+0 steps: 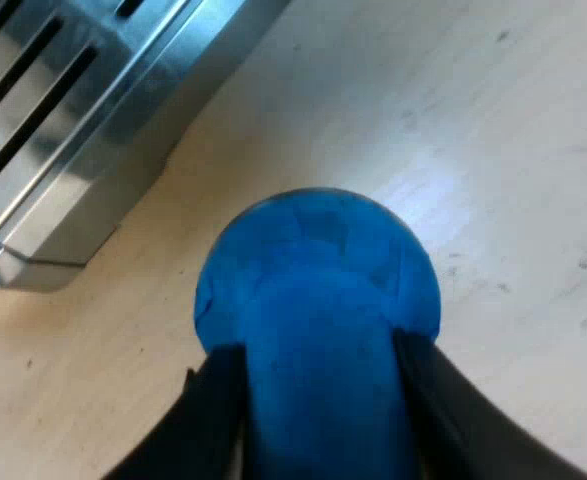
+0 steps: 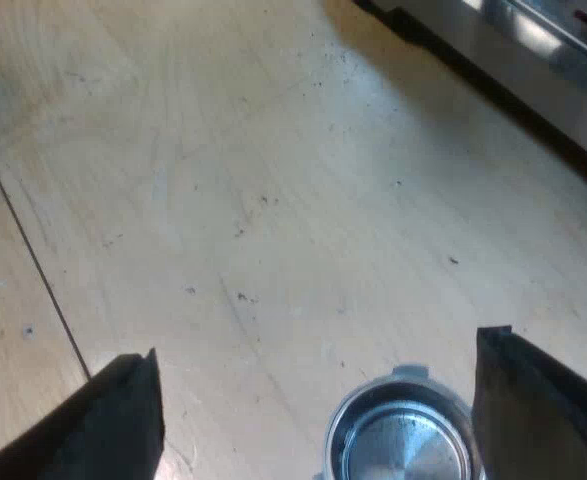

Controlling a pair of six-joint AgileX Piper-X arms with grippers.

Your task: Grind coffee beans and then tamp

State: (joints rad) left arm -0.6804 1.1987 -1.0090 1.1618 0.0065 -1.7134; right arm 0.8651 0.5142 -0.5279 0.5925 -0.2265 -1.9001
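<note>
A blue tamper [image 1: 318, 270] fills the space between my left gripper's [image 1: 318, 410] black fingers [image 1: 213, 420], which are shut on its body, its rounded end pointing away over the wooden table. My right gripper [image 2: 318, 345] hangs open above the table, fingers [image 2: 123, 410] spread wide. The round metal basket of the holder [image 2: 401, 440] lies between them, close to one finger; its inside is bare shiny metal. The holder's handle is hidden.
A corner of the espresso machine's slotted steel drip tray [image 1: 63, 130] stands close beside the tamper. The machine's steel base [image 2: 533, 60] runs along the far edge of the light wooden tabletop [image 2: 273, 200], which has a seam [image 2: 28, 250].
</note>
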